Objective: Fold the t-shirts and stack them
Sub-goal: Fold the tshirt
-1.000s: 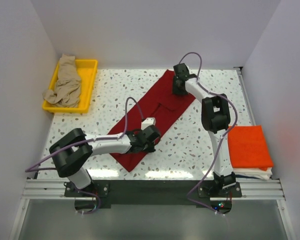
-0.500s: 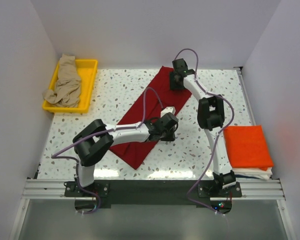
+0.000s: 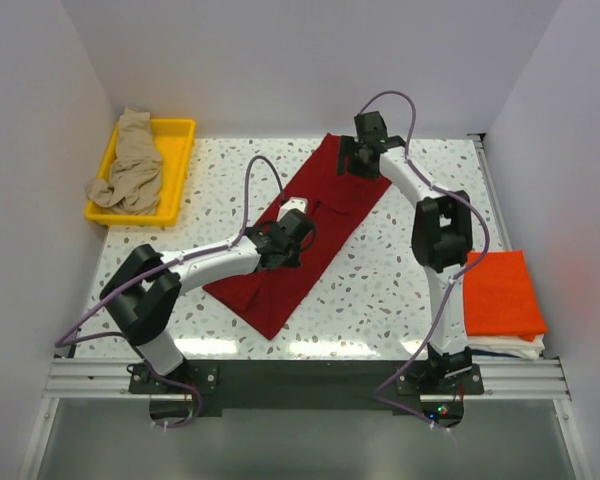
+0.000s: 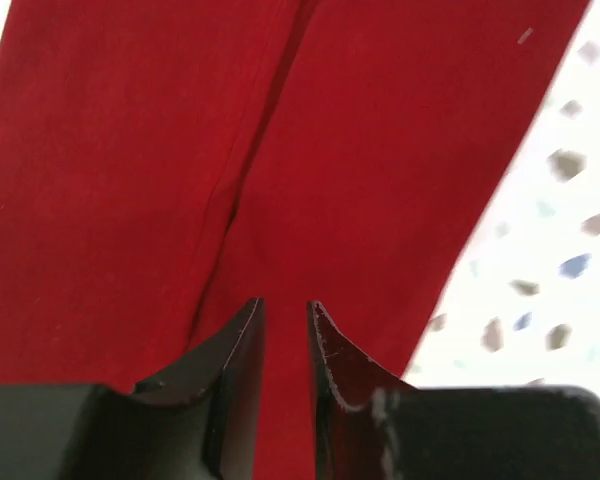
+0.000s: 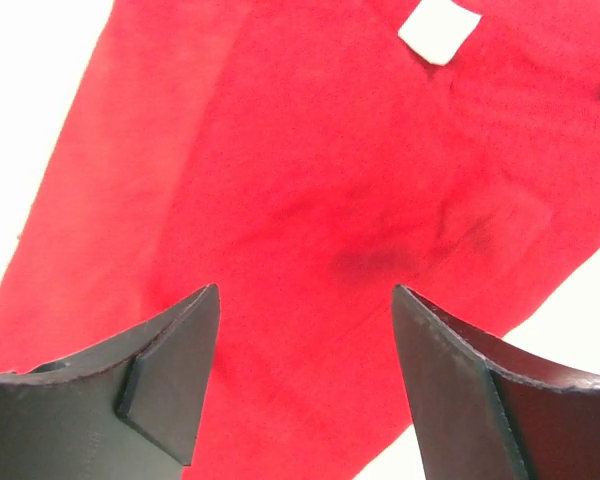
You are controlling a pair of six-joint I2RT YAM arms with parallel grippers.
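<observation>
The dark red t-shirt [image 3: 315, 215] lies as a long diagonal strip in the middle of the table. My left gripper [image 3: 295, 232] sits over its middle, the jaws nearly closed with nothing between them. My right gripper [image 3: 360, 163] hovers open over the shirt's far end, near its white label [image 5: 438, 28]. The bright orange t-shirt [image 3: 498, 293] lies folded on top of the folded white t-shirt [image 3: 510, 349] at the right edge. The tan-beige t-shirt [image 3: 130, 170] lies crumpled in the yellow tray [image 3: 180, 150].
The speckled table [image 3: 400, 280] is enclosed by white walls at the back and on both sides. The yellow tray stands at the far left corner. Purple cables loop above both arms.
My left gripper swept right and then back left and farther away over the red shirt. The shirt is about as wide as before. My right gripper rose a little at the far end.
</observation>
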